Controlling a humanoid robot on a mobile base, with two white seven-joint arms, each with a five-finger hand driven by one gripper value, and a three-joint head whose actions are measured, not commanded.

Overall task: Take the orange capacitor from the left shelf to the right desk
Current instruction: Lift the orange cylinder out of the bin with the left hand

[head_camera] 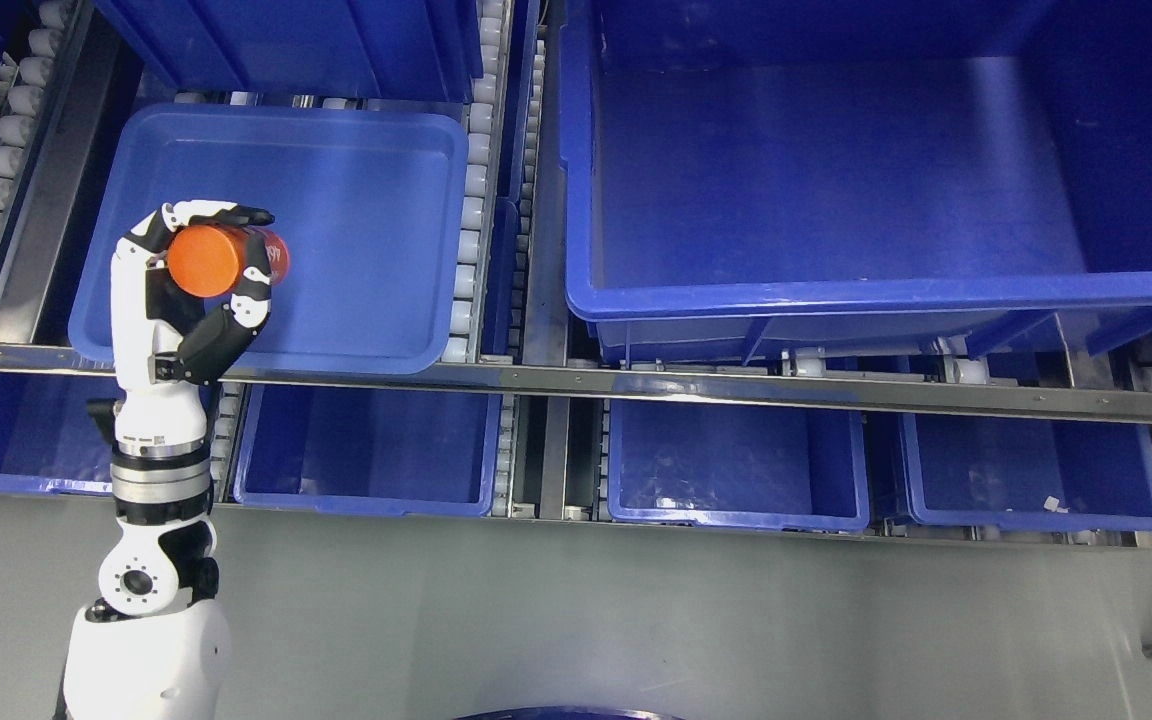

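An orange cylindrical capacitor (211,260) is held in my left hand (198,268), whose white and black fingers (236,214) curl around it. The hand hovers over the left side of a shallow blue tray (366,180) on the upper shelf level. My left arm rises from the lower left of the picture. The capacitor lies on its side, its round end facing the camera. My right hand does not show.
A large deep blue bin (836,170) fills the upper right. Below the metal shelf rail (736,390) sit four smaller blue bins (736,460). White roller tracks (471,200) run beside the tray. Grey floor (636,620) lies in front.
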